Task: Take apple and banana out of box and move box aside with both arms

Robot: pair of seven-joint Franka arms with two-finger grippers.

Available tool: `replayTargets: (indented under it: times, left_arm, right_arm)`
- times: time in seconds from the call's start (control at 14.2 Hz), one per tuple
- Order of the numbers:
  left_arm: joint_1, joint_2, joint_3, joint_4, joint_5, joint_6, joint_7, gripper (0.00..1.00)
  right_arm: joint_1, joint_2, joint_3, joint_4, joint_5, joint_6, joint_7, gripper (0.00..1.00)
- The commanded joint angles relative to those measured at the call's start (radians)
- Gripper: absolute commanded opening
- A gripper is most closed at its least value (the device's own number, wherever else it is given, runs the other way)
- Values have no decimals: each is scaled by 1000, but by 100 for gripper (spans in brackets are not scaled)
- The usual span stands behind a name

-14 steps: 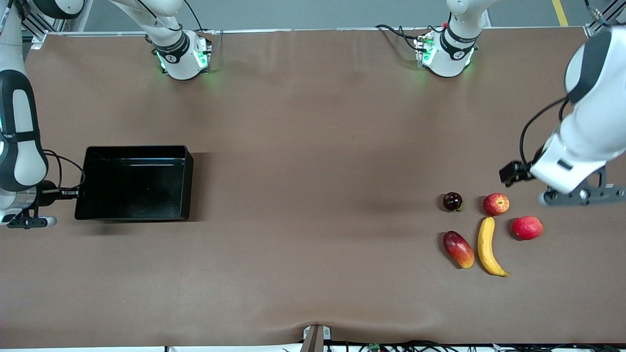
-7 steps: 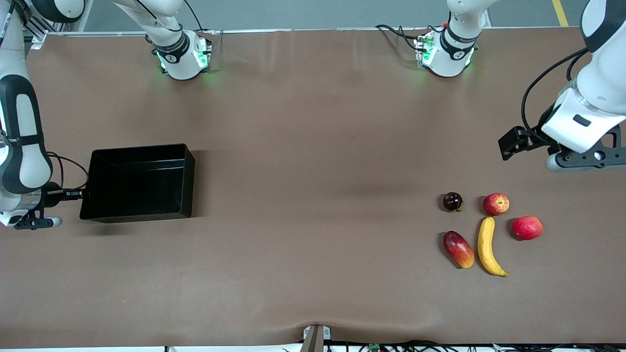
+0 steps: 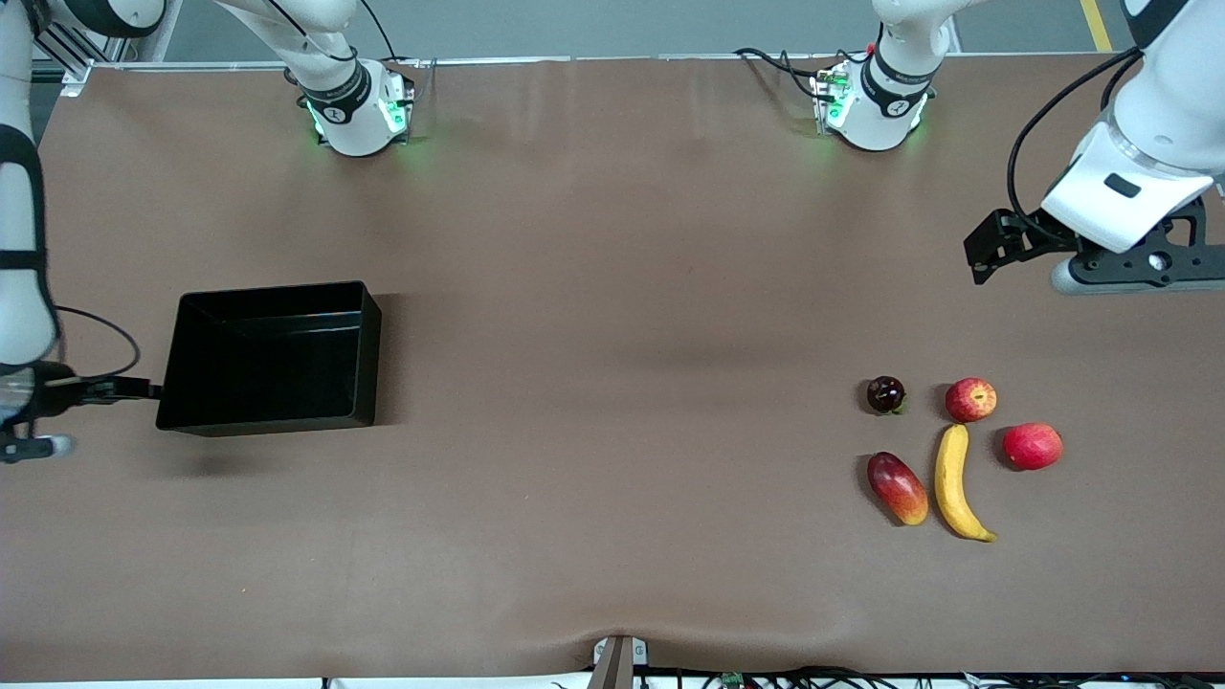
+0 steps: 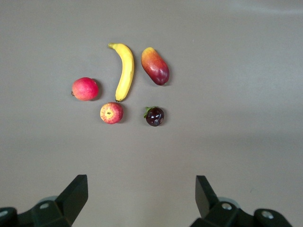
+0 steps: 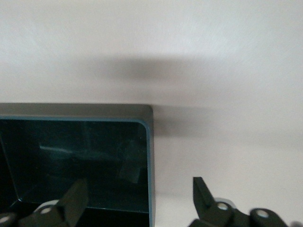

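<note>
Since the earlier frame the left gripper point(image 4: 140, 196) has risen away from the fruit, fingers apart over bare table; the right gripper point(image 5: 139, 198), fingers spread, has drawn off the box point(image 3: 271, 359). Toward the left arm's end, the banana point(image 3: 955, 483) lies just nearer the camera than the apple point(image 3: 970, 399).

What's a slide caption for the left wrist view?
Open left gripper over bare table, looking at banana, apple, mango, a second red fruit and dark fruit.
</note>
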Motion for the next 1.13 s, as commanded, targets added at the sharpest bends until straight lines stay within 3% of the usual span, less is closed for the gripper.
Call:
replayTargets:
  times: [0.0,0.14,0.42,0.78,0.92,1.06]
  left_arm:
    - [-103,-59,160,-59,-67,-6,38,100]
    - [-177,-87,279,-84,-122,-5,54,100]
    - [-209,-139,347,-130,-135,-6,96,100]
    - [-206,-136,343,-127,-133,-6,97,100]
    - [-206,-133,343,-121,-132,-8,98,100]
    - [-206,-126,341,-101,-120,-8,96,100]
  right_arm:
    - [7,-7,13,132,-6,-100,-8,100]
    - [47,-7,8,253,-11,-177,-2,100]
    - [112,-69,11,323,-4,-193,1,100]
    - [225,-137,8,329,-3,-223,66,100]
    - [242,-177,14,327,3,-294,194,100]
    - [248,-239,10,298,-7,-373,194,100]
